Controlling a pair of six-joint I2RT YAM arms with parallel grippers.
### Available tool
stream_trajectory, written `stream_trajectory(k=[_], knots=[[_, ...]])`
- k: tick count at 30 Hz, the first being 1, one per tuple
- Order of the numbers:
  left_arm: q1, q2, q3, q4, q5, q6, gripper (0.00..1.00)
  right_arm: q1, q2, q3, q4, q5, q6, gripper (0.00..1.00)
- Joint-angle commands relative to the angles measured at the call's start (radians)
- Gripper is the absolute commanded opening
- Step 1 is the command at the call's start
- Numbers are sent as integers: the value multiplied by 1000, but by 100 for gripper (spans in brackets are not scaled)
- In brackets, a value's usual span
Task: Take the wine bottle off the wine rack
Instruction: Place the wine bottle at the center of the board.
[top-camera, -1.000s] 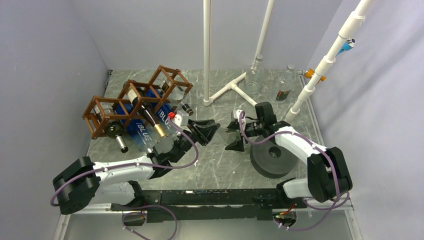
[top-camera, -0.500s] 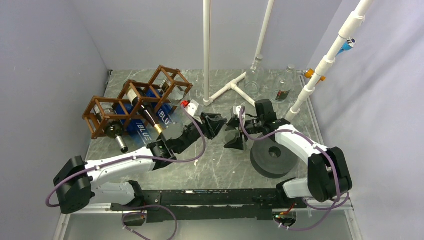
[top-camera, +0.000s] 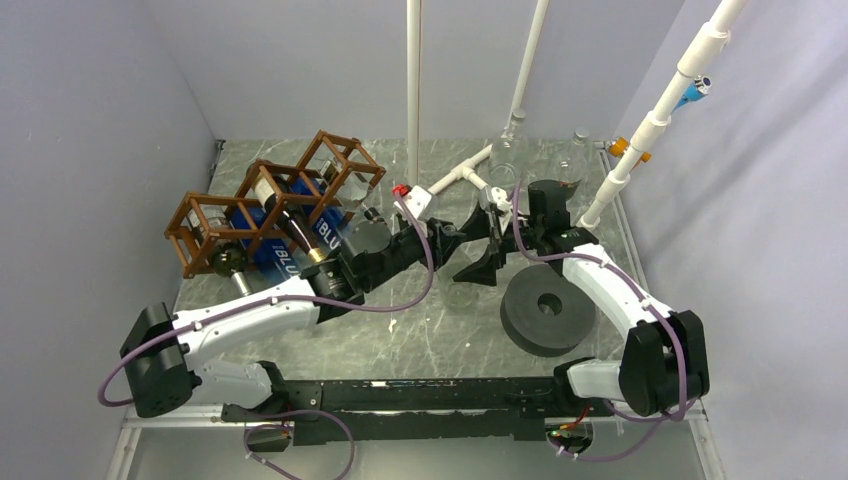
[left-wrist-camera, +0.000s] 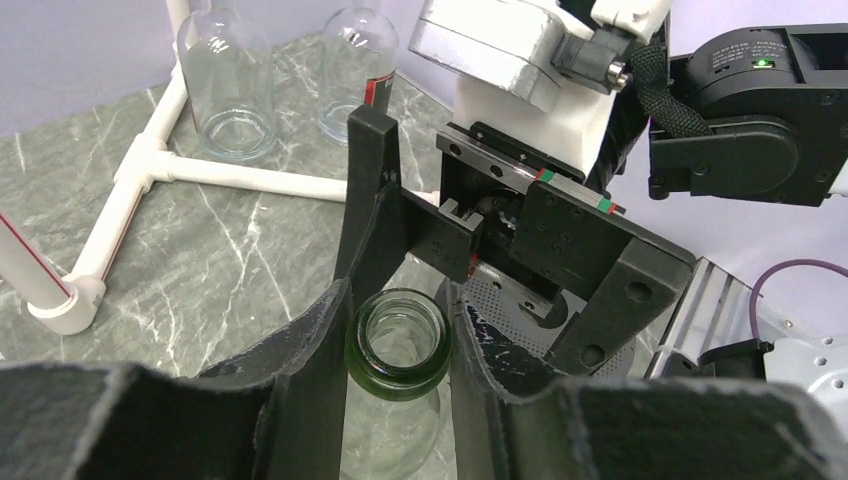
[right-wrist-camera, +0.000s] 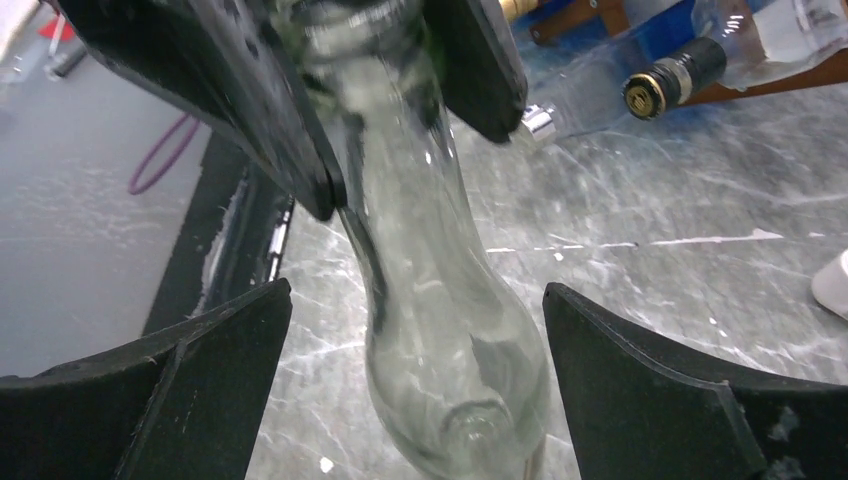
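The brown wooden wine rack stands at the back left with blue-labelled and dark bottles lying in its cells. My left gripper is well right of the rack, shut on the neck of a clear wine bottle with a green lip. The bottle hangs body-down over the table and is barely visible in the top view. My right gripper is open, with one finger on each side of the bottle's body, apart from the glass.
A black round disc lies under the right arm. A white pipe frame and two clear bottles stand at the back. Bottle necks stick out of the rack towards the middle.
My left gripper has moved right and back, away from the rack, to meet the right gripper. The right gripper has shifted back and now straddles the bottle's body.
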Motion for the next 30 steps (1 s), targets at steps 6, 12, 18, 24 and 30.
stream_trajectory(k=[6, 12, 18, 24, 30], knots=[[-2, 43, 117, 23, 51, 10, 0, 22, -31, 49, 187, -90, 252, 85], [-1, 74, 144, 16, 63, -3, 0, 34, -36, 24, 294, -100, 344, 52], [-1, 77, 164, -16, 48, -26, 7, 34, -31, 29, 244, -85, 302, 6], [-1, 27, 156, -58, 36, -66, 66, 29, -25, 72, 79, -86, 151, 0], [-1, -73, 127, -125, 20, -78, 91, 26, -16, 116, 10, -46, 88, 0]])
